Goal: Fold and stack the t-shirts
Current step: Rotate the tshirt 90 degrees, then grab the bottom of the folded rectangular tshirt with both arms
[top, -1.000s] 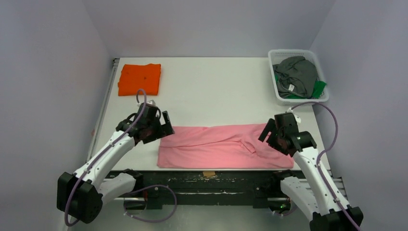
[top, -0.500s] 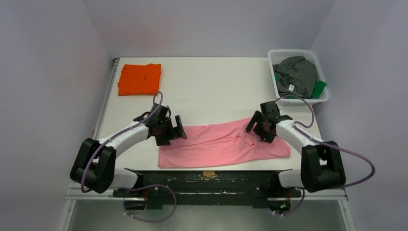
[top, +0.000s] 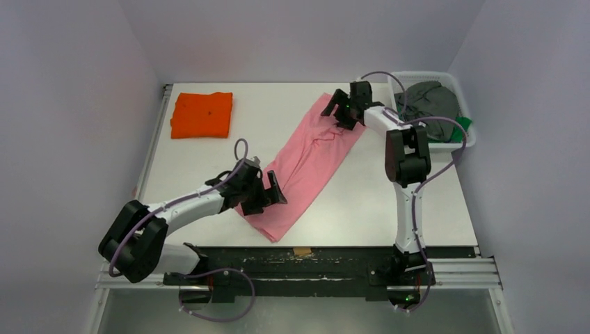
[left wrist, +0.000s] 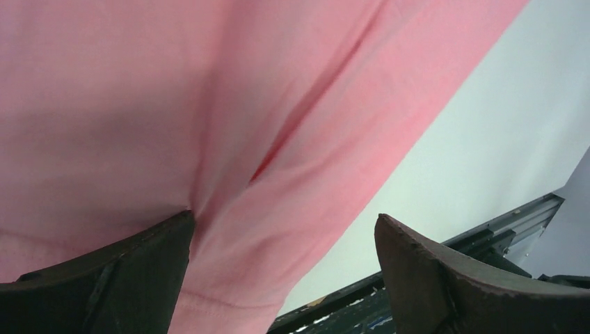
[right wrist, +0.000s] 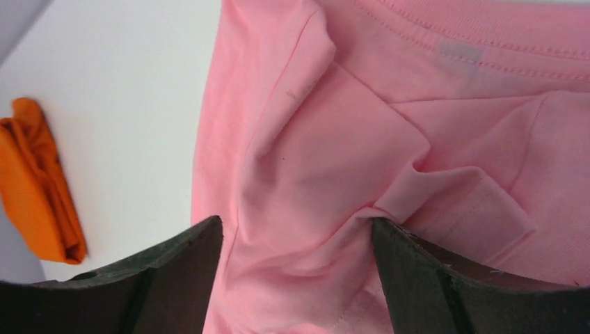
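Although it is folded lengthwise into a long band, the light pink soft-cloth t-shirt (top: 309, 156) does not lie smooth. It runs aslant over the white tabletop (top: 389, 188), from near and left of middle to the far right, with creases along it and bunched folds at the far end.

The left gripper (top: 268, 197) sits at the shirt's near end, on its left edge. In the left wrist view its dark fingers (left wrist: 104, 278) are spread wide, with pink cloth between them and one crease running to the left finger. They are not clamped on the cloth. The right gripper (top: 341, 111) rests on the far end. Its fingers (right wrist: 431, 278) also stand well apart, over the collar area.

Just below the stitched collar seam is a pale oblong label patch (right wrist: 459, 52). Any writing on it is too faint to read.

A folded bright orange t-shirt (top: 202, 115) lies at the far left, well apart from the pink one. At the far right, a white plastic mesh basket (top: 431, 74) holds a crumpled dark grey t-shirt (top: 435, 97) and a sliver of green cloth (top: 462, 127). The right arm crosses the basket's left side and hides part of it. Both wrist views cut the pink shirt off at their edges.
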